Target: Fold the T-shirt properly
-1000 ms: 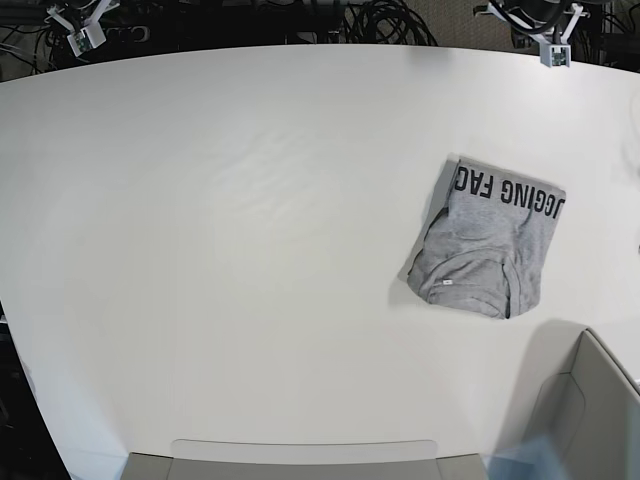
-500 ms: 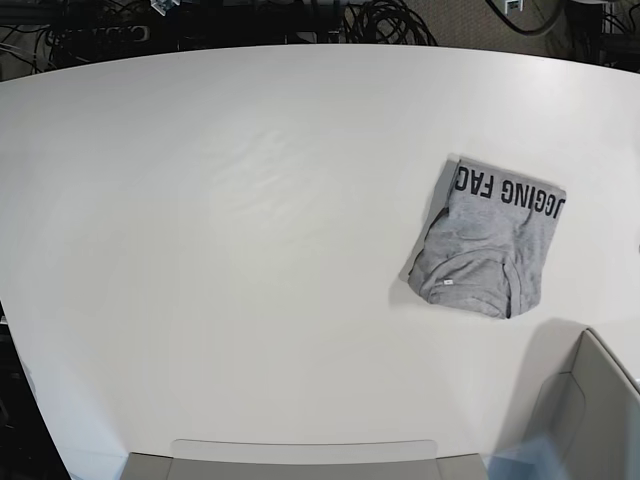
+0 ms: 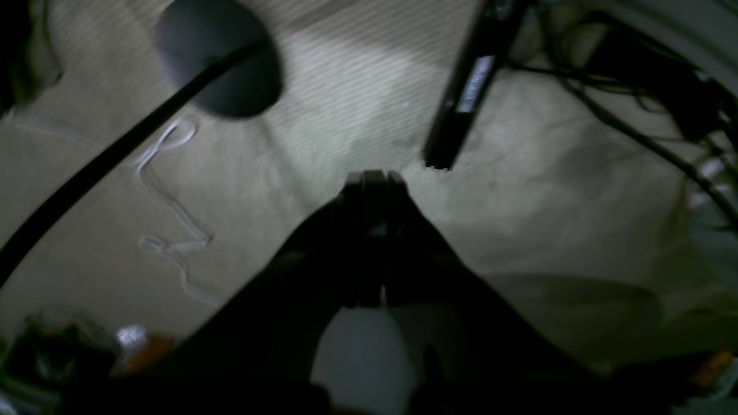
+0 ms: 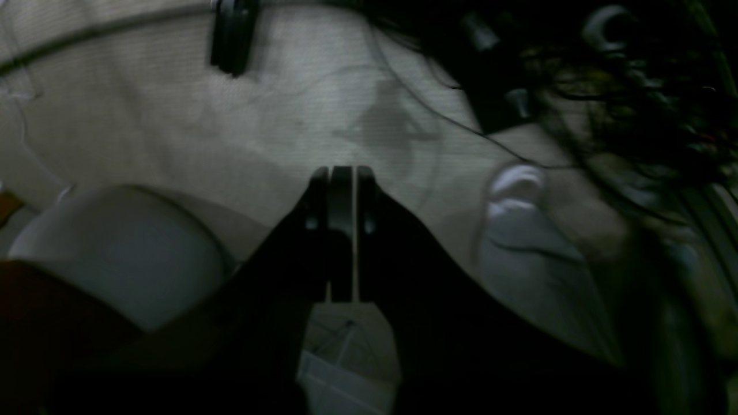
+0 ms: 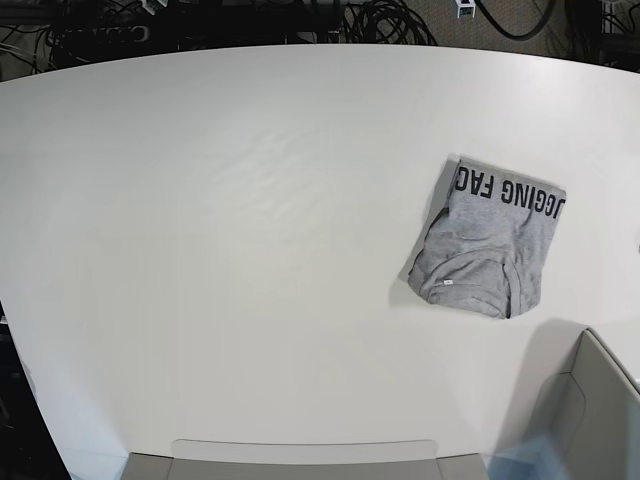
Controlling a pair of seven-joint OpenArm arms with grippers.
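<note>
Folding looks finished, judging by how things lie: one T-shirt rests on the white table as a compact grey packet, towards the right side of the base view. A strip of black lettering runs along its far edge, and the collar with its small white neck label faces the near edge. The packet's long axis runs roughly from far to near, slightly slanted.

Neither arm reaches over the table in the base view. Both wrist cameras look down at a beige, ribbed floor covering strewn with dark cables, well away from the garment. The left gripper has its jaws pressed together with nothing between them; the right gripper likewise stands closed and empty.

Should any further tidying be wanted, the T-shirt lies on the left arm's side of the table, so that arm is probably the nearer one; the right arm would have to cross most of the tabletop.

Count: one T-shirt, two grippers, one table. A pale box corner shows at the base view's lower right, just beyond the packet's near edge but not touching it.
</note>
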